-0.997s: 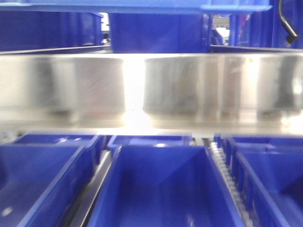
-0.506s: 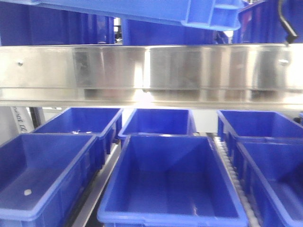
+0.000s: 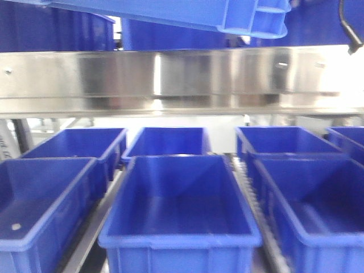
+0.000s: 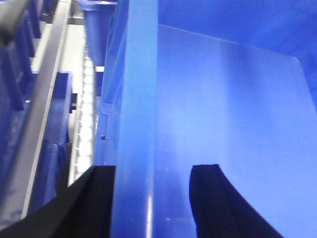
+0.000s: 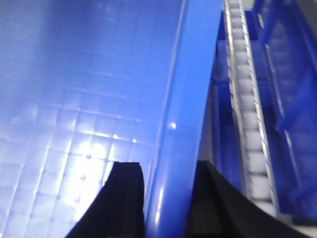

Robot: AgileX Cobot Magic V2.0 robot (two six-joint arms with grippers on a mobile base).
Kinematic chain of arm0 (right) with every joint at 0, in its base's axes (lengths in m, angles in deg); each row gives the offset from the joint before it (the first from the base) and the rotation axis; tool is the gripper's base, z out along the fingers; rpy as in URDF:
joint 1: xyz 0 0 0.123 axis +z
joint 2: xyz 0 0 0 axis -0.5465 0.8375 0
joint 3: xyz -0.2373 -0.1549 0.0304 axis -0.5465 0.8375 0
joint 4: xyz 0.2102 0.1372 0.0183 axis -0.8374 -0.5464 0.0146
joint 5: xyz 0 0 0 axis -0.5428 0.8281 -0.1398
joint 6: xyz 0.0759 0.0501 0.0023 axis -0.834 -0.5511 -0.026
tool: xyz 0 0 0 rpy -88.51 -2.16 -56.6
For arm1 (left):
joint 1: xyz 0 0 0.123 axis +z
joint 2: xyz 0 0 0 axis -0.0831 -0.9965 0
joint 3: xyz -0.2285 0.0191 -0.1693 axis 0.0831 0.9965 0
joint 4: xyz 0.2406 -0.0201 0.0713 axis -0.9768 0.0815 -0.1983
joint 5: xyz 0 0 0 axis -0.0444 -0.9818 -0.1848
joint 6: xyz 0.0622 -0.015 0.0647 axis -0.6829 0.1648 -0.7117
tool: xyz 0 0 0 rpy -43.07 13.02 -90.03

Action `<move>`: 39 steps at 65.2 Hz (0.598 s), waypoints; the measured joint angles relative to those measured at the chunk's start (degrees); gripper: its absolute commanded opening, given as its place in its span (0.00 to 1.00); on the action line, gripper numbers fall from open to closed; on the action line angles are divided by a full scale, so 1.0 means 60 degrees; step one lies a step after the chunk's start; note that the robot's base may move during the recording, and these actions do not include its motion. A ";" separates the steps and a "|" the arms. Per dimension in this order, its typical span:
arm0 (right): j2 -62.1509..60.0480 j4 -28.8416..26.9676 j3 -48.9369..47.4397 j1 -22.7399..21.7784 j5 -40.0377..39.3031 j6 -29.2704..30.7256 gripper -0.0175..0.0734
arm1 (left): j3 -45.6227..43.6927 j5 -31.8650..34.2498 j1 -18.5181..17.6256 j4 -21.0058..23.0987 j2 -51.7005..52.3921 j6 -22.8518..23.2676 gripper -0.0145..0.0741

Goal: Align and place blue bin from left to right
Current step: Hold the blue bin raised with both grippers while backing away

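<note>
Blue plastic, stiff and slick, the blue bin [image 3: 170,14] hangs tilted above the steel rail [image 3: 182,79]; empty, it is probably light. Both the left hand [image 4: 153,171] and right hand [image 5: 164,168] clench its thick rim, the surest hold. Below, other bins [image 3: 176,199] crowd the shelf beside a roller track [image 5: 247,129].

No text, label, brand, number or sign is legible in any view. Dark marks on the pale upright [image 3: 3,149] at the far left edge of the front-facing view are too blurred to read.
</note>
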 measured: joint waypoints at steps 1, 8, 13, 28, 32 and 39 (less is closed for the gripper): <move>0.0000 0.0000 0.0000 0.0000 0.0000 0.0000 0.02 | 0.0000 0.0000 0.0000 0.0000 0.0000 0.0000 0.04; 0.0000 0.0000 0.0000 0.0000 0.0000 0.0000 0.02 | 0.0000 0.0000 0.0000 0.0000 0.0000 0.0000 0.04; 0.0000 0.0018 0.0000 0.0000 0.0000 0.0000 0.02 | 0.0000 0.0000 0.0000 0.0004 0.0000 0.0000 0.04; 0.0000 0.0018 -0.0024 0.0000 0.0000 0.0000 0.02 | 0.0000 0.0018 0.0000 0.0021 0.0000 0.0000 0.04; 0.0000 0.0018 -0.0024 0.0000 0.0000 0.0000 0.02 | 0.0000 0.0018 0.0000 0.0021 0.0000 0.0000 0.04; 0.0000 0.0018 -0.0024 0.0000 0.0000 0.0000 0.02 | 0.0000 0.0018 0.0000 0.0021 0.0000 0.0000 0.04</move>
